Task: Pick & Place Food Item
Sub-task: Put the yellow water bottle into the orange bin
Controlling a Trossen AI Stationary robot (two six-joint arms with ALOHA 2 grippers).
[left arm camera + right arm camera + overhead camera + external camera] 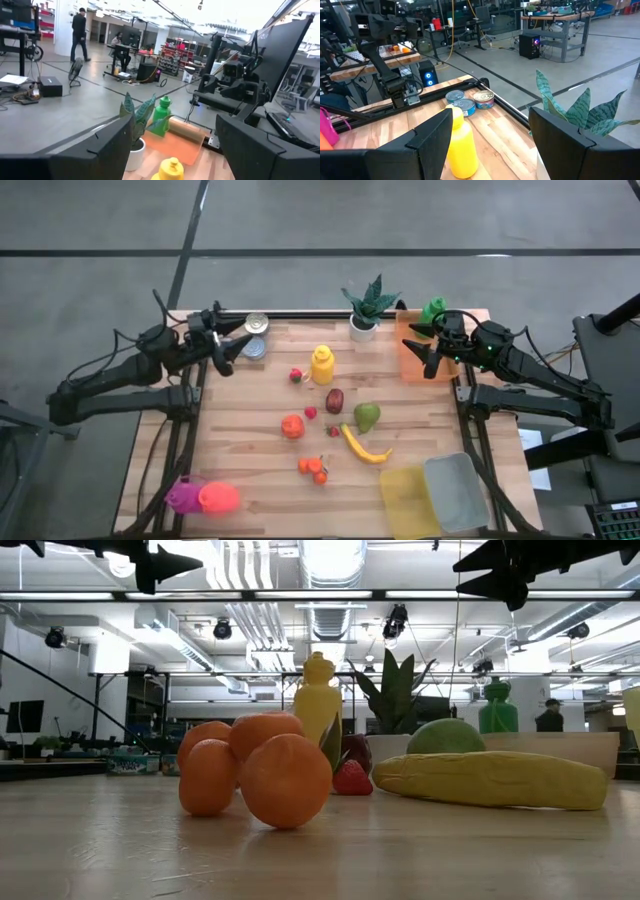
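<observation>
Food lies spread over the wooden table (250, 480): a yellow bottle (322, 364), a strawberry (296, 375), a dark red fruit (334, 400), a green pear (367, 416), a banana (364, 446), an orange fruit (292, 426) and small oranges (315, 468). My left gripper (238, 352) hovers open above the far left corner, beside the cans (256, 335). My right gripper (420, 350) hovers open above the orange tray (412, 360) at the far right. Both point level toward the table's middle, with nothing between their fingers (100, 150) (425, 140).
A potted plant (366, 308) and a green bottle (434, 310) stand at the far edge. A yellow container (410, 498) and a clear one (455, 490) lie at the near right. A pink and orange object (202, 498) lies at the near left.
</observation>
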